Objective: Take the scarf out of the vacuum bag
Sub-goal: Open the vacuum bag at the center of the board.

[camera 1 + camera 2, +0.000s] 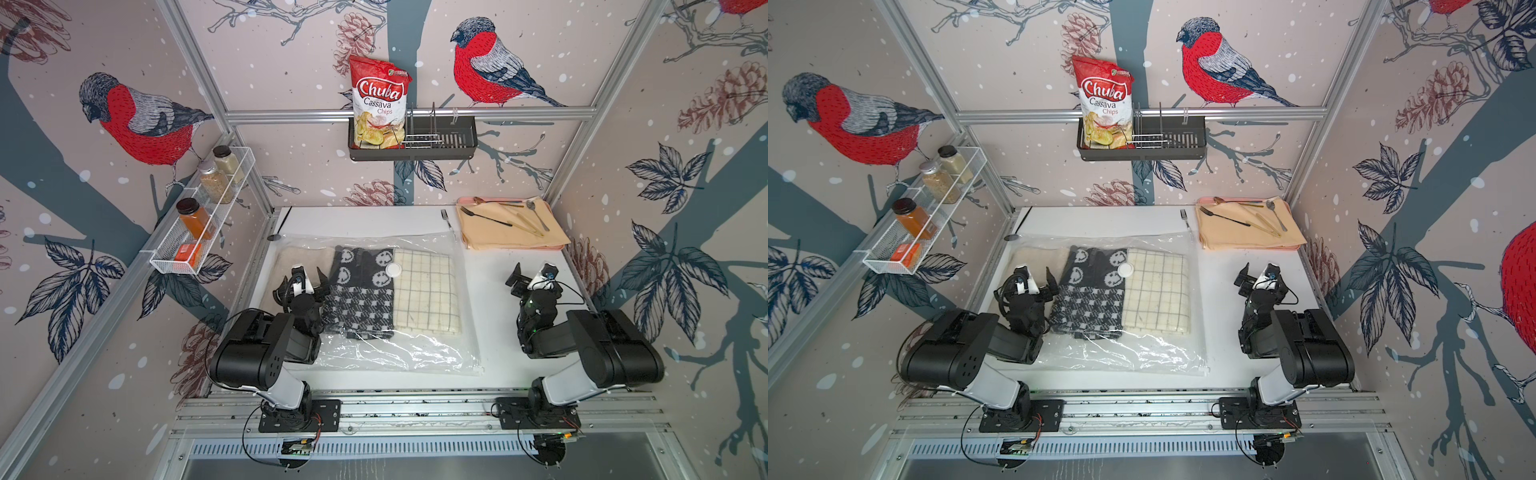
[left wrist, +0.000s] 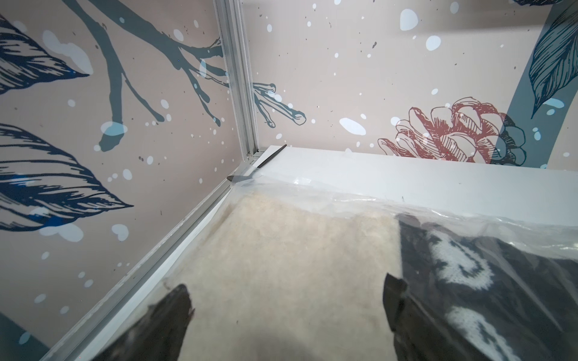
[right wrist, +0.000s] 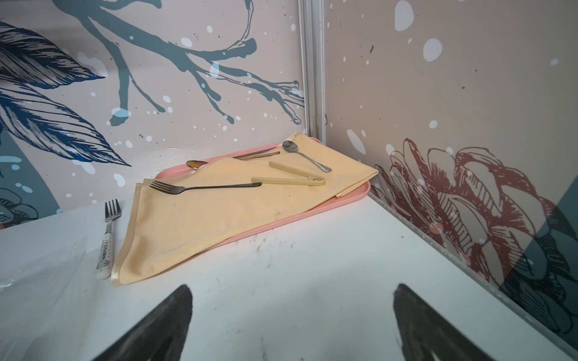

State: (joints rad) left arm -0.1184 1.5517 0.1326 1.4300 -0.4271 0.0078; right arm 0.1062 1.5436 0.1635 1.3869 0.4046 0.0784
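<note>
Left fingers (image 2: 169,318) apart over vacuum bag (image 1: 395,353)

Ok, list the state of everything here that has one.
vacuum bag: flat on the table, three folded cloths inside; mouth open or sealed, cannot tell.
valve cap: on the bag.
left gripper: open, empty, over the bag.
right gripper: open, empty, over the table.
chips bag: upright in the wall basket.
spice jars: capped.
tray: draped with a yellow cloth, cutlery on top.
</note>
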